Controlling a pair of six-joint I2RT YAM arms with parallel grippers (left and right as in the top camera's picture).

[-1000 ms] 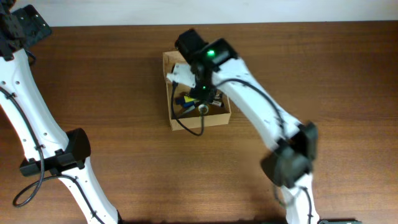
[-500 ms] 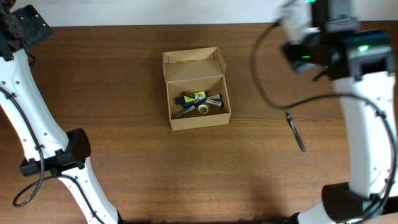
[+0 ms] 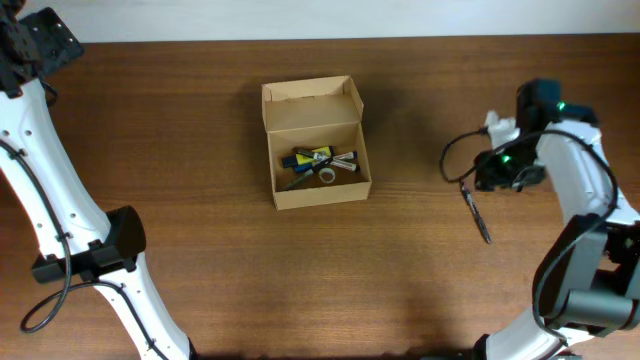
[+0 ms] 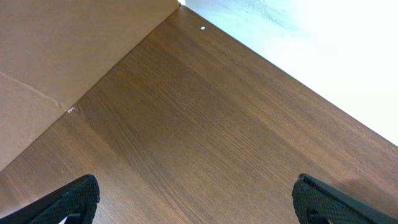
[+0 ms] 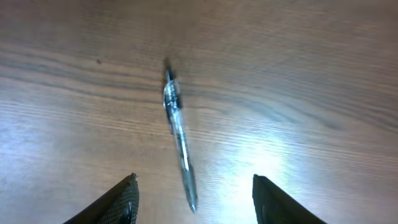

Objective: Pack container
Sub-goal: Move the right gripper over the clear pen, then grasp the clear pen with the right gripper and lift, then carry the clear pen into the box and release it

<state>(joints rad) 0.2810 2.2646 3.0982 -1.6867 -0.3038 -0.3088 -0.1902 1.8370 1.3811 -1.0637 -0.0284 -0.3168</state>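
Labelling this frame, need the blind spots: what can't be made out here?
Overhead: contents of the tan cardboard box, too small to name.
Overhead: right gripper fingers, hidden under its own wrist.
Left wrist: left gripper fingers, mostly cut off by the bottom edge.
Right wrist: any markings on the clear plastic pen, blurred.

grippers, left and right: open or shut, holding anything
left gripper: open, empty.
right gripper: open, empty, over the loose pen.
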